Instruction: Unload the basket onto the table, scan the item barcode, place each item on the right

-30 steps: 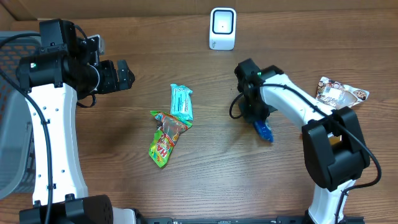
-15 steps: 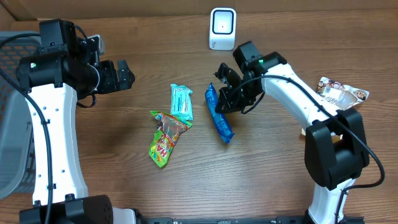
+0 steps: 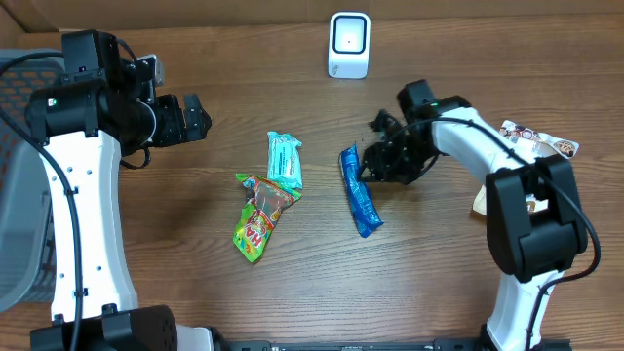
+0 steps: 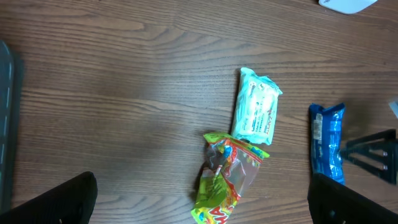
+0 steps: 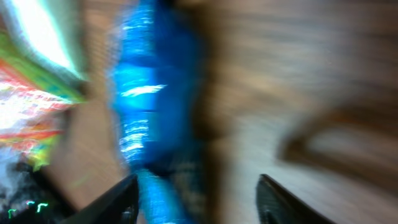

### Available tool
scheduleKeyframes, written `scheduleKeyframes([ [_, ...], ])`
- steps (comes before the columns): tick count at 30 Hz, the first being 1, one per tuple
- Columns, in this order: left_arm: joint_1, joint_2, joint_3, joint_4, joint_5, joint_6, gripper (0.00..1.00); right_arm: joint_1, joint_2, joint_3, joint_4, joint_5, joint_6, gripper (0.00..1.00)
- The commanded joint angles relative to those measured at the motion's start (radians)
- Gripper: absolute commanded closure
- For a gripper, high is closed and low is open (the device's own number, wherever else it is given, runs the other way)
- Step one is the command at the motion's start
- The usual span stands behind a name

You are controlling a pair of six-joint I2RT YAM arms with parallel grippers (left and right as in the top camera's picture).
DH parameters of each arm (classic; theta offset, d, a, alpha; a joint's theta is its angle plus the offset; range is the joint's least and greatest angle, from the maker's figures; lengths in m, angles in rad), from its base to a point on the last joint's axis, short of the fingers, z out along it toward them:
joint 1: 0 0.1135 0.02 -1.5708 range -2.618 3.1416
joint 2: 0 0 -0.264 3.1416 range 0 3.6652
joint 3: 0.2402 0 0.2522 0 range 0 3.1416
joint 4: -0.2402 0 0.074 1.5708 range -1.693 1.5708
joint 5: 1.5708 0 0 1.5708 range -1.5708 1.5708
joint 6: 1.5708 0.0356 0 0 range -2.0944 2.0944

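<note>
Overhead view of a wooden table. The blue packet [image 3: 360, 191] lies flat near the middle. Its long axis runs from far to near, and the near end leans a little to the right. My right gripper [image 3: 374, 161] sits just to the right of the packet's far end, with its fingers apart and nothing clamped between them (my wrist view is badly blurred, but it shows the gap). My left gripper [image 3: 199, 117] hangs wide open and empty, well apart at the far left, so the right arm is clearly the nearer one.

The white scanner [image 3: 349, 44] stands at the far edge, beyond the packet's far end. I judge the packet has to be regripped and carried that way.

A mint packet [image 3: 284, 159] and a green-and-red snack bag [image 3: 257, 214] lie to the left. Another wrapped snack [image 3: 534, 144] lies at the right. A grey basket [image 3: 14, 210] shows at the left edge, and I cannot tell what is in it.
</note>
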Motion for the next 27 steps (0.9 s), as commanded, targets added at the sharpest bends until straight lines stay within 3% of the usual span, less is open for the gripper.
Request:
scheduleKeyframes([
  [1,-0.002,-0.004,-0.009,0.000,0.015,0.023,0.00,-0.055,0.012,0.010,0.006,0.154,0.002,0.33],
  [4,-0.002,-0.004,-0.009,0.000,0.015,0.023,0.00,-0.109,0.010,0.049,-0.019,0.115,-0.005,0.36],
  [8,-0.002,-0.004,-0.009,0.000,0.015,0.023,0.00,-0.140,-0.007,0.126,-0.144,-0.070,-0.121,0.45],
  [14,-0.002,-0.004,-0.009,0.000,0.015,0.023,0.00,-0.077,-0.048,0.148,-0.262,-0.073,-0.163,0.45],
  [20,-0.002,-0.004,-0.009,0.000,0.015,0.023,0.00,0.014,-0.046,0.053,-0.198,0.032,-0.162,0.37],
  [27,-0.002,-0.004,-0.009,0.000,0.015,0.023,0.00,0.048,-0.046,-0.079,-0.102,0.027,-0.128,0.38],
])
